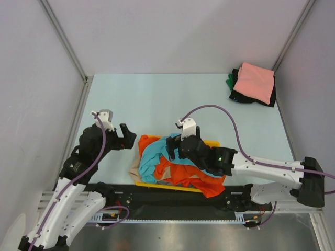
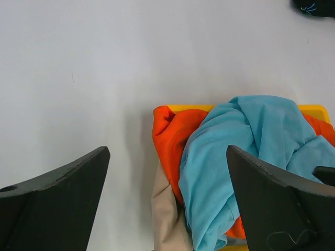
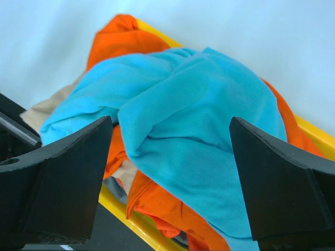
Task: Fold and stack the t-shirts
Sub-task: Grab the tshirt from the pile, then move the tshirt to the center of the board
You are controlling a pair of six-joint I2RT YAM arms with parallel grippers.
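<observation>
Your right gripper (image 3: 170,125) hangs wide open over the turquoise t-shirt (image 3: 199,104), which is heaped with one orange t-shirt (image 1: 180,172) and one beige t-shirt (image 1: 135,168) in the single yellow tray (image 2: 314,111) at 6 o'clock. Your left gripper (image 1: 125,137) gapes empty at 9. Three folded t-shirts (image 1: 254,82) sit stacked at 2.

Bright, even, diffuse light fills all three views; the pale table (image 1: 157,99) reads matte. Shadows are soft: a faint grey band lies left of the orange t-shirt (image 2: 170,136) in the left wrist view. In both wrist views the dark fingers (image 2: 52,204) at the bottom corners are soft-edged, and the right wrist view's upper background is hazy.
</observation>
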